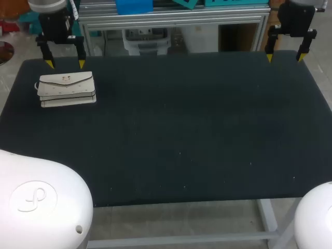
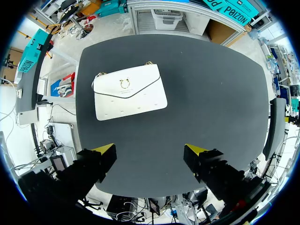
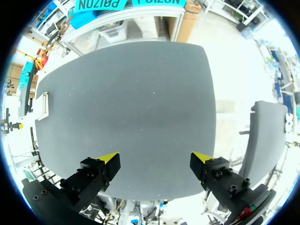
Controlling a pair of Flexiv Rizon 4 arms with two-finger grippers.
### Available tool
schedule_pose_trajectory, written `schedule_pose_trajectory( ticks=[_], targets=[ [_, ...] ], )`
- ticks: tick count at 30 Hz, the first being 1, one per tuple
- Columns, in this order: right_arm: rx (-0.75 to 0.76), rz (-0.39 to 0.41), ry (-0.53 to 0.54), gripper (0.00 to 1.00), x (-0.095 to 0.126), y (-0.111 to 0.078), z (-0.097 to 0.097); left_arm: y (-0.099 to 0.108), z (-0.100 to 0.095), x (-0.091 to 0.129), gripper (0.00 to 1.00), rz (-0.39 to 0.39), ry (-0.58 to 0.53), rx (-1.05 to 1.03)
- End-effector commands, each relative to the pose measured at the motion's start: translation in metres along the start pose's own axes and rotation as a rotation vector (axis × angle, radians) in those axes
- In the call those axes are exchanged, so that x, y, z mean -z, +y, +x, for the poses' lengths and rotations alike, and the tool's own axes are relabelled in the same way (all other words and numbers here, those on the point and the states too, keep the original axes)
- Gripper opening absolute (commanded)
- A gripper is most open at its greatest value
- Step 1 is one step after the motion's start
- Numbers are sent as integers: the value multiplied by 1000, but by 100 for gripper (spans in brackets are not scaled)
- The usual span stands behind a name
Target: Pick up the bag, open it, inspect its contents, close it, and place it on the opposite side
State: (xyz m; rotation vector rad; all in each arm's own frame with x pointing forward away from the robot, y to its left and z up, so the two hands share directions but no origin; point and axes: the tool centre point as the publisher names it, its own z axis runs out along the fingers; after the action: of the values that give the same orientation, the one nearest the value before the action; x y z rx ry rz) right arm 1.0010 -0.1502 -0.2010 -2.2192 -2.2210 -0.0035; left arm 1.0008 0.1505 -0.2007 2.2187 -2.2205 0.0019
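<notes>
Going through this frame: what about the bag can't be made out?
1. Contents of the white bag: it lies closed in the head and left wrist views.
2. Its clasp: a gold emblem shows on the flap, but not how it fastens.
3. Right wrist view: bag edge-on at the table edge, too small for detail.

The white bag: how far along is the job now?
Nothing looks done: the white flap-front handbag lies closed at the left of the dark table. Nothing is in hand: left gripper open near it, right gripper open at the right end. Pickup, opening, inspection, closing and placing all remain.
</notes>
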Motion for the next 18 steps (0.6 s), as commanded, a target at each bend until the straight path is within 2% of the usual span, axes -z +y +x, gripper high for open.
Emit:
schedule_pose_trajectory(
  ticks=[1, 17, 18],
  targets=[
    [0, 1, -1, 100, 1, 0, 0, 0, 0, 0, 100, 0, -2, 0],
    [0, 1, -1, 100, 1, 0, 0, 0, 0, 0, 100, 0, -2, 0],
    [0, 1, -1, 100, 1, 0, 0, 2, -1, 2, 100, 33, 4, -16]
  ],
)
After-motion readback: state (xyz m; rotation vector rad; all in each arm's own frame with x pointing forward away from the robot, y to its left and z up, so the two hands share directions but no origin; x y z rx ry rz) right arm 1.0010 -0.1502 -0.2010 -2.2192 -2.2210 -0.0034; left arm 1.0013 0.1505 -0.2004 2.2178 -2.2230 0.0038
